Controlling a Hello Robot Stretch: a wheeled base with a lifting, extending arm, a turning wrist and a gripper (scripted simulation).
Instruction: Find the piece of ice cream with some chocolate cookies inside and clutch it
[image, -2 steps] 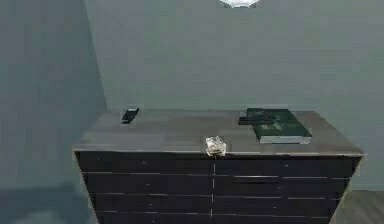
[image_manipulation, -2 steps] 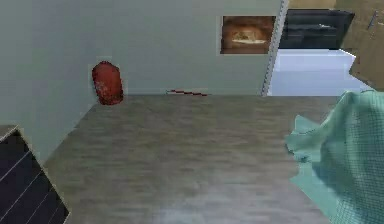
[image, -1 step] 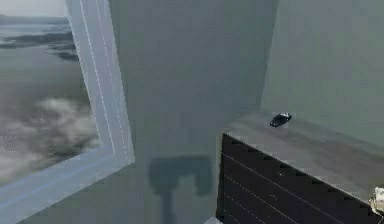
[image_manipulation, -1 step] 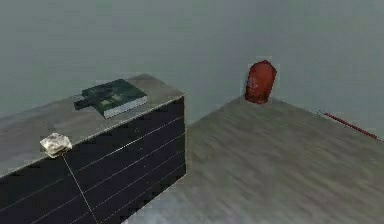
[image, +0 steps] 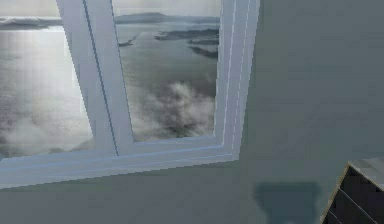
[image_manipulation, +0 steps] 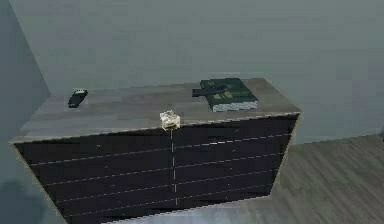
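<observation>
Where the light wooden top meets its front edge, just left of the arm side view's middle, a small cream-coloured lump flecked with brown (image_manipulation: 171, 118) lies on a long low dresser with a pale wood top and dark drawer fronts (image_manipulation: 120, 112). At this size it is a blob, and whether it is the cookie ice cream cannot be told. Up and to its right, near the back of the same top, lies a flat dark green book-like slab (image_manipulation: 230, 95) with a smaller dark object on its left part. Well apart to the lump's left, toward the upper left of the frame, rests a small black oblong bar (image_manipulation: 78, 98). Behind the dresser stands a plain grey-green wall (image_manipulation: 200, 35), and grey wooden plank floor (image_manipulation: 340, 185) shows at the lower right.

In the forward view, a white-framed window (image: 95, 80) takes up the upper left, with clouds and water seen through its panes. The same grey-green wall spreads to the right, and the dresser's dark corner (image: 362, 195) sits at the lower right edge.

The state of the claw cannot be told from these views.
</observation>
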